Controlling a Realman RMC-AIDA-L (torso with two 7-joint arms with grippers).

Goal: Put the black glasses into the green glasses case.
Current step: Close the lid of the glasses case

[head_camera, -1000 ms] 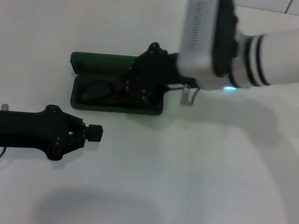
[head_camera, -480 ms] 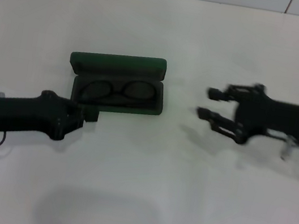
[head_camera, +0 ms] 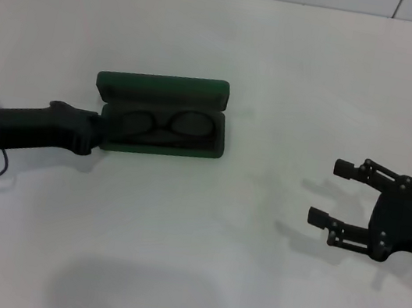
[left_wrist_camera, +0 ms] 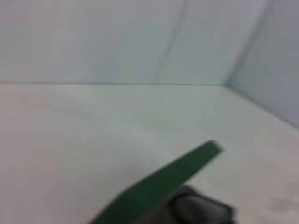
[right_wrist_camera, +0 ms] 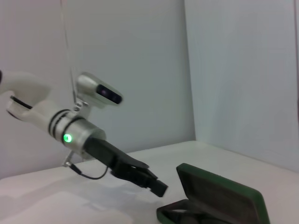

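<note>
While the green glasses case (head_camera: pixel 162 115) lies open on the white worktop (head_camera: pixel 195 263), I can see the black glasses (head_camera: pixel 165 126) resting inside its lower tray, thin dark frame with two rounded lenses side by side against the dull grey-green lining. Its lid stands raised along the far edge, a smooth dark green shell with rounded corners.

My left gripper (head_camera: pixel 98 130) sits at the case's left end, its matt black body lying low over the worktop and its tip just clear of the corner of the tray; I cannot tell from the head view whether its fingers are spread or closed. On the left wrist view I only get a blurred green strip of the case (left_wrist_camera: pixel 163 184) close up, with a dark shape beneath it.

My right gripper (head_camera: pixel 335 193) is well apart from the case, off to the right, its angular black linkage fingers spread wide with nothing between them. On the right wrist view the case (right_wrist_camera: pixel 219 198) shows open, lid upright, with the left gripper (right_wrist_camera: pixel 158 187) just beside it.
</note>
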